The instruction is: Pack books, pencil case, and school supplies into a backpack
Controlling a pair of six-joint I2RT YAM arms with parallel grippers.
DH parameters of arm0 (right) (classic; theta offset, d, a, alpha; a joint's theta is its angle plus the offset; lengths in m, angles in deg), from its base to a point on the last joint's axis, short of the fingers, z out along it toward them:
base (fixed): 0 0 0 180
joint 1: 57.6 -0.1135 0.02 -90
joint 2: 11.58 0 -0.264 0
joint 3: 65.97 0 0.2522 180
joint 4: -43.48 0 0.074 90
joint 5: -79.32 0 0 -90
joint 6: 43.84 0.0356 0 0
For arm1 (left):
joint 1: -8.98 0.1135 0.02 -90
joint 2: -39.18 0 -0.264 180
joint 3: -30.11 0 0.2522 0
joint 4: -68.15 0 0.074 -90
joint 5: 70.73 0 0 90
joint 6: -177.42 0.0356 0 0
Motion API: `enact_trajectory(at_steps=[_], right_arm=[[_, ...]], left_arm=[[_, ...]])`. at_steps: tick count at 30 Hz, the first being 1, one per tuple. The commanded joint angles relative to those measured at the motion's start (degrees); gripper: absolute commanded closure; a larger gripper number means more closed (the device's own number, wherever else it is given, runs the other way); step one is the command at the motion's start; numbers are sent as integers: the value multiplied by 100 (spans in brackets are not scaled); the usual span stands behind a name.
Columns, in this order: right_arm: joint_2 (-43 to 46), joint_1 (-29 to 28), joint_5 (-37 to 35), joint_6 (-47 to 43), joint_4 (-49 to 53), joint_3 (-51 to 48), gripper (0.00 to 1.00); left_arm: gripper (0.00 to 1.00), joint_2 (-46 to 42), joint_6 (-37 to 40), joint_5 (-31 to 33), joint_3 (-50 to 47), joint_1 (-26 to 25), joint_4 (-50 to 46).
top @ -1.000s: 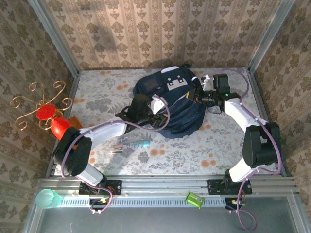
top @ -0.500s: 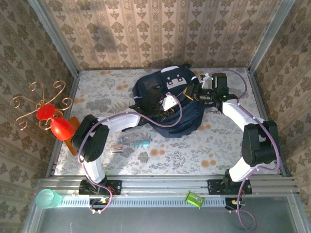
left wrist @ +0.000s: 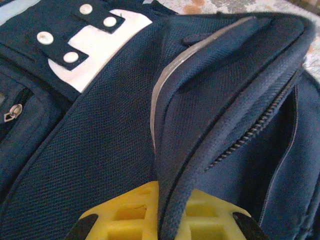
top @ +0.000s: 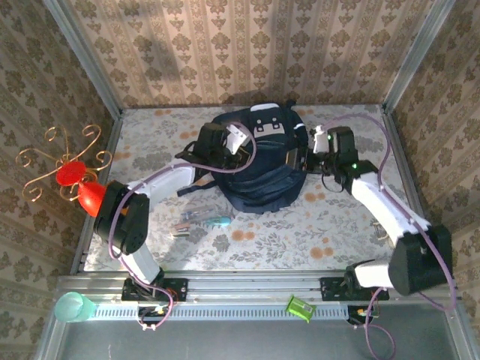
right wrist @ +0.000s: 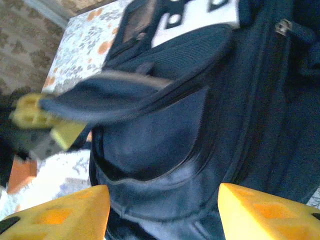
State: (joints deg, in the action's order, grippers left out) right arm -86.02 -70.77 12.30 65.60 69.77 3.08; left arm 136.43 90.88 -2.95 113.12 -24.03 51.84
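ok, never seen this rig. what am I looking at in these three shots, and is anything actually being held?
Two robot arms are bolted to the near edge of a table. The wide picture looks down from above and behind them. The other two pictures come from a small camera on each wrist, so the yellow blocks at their bottom edge are that arm's own fingers.

A dark navy backpack lies in the middle of the table. Nearer the arms lie loose supplies: a teal-handled tool and a few thin pens.

The left fingers are shut on the backpack's zipped edge and hold that flap up. The right fingers stand open at the backpack's other side, with nothing held between them.
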Motion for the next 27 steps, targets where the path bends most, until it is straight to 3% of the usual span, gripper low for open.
enact_trajectory(at_steps=[1,8,15,19,27], right_arm=[[367,-695,-459,-688,-808,-679,39],[78,-2657,-858,-1947,-2305,-1467,35],[-1530,-4194,-1164,-2938,-2371,-901,26],[-2380,-4506,-1420,-3154,-2319,-397,25],[-3198,-4458,-2170,-3669,-1821,496,25]], left_arm=[[100,-215,-490,-698,693,150,-598],[100,35,-590,-1054,1792,366,-1519],[100,189,-543,-1093,2051,366,-1639],[100,171,-447,-1066,2023,364,-1715],[100,62,-417,-1048,1828,357,-1578]])
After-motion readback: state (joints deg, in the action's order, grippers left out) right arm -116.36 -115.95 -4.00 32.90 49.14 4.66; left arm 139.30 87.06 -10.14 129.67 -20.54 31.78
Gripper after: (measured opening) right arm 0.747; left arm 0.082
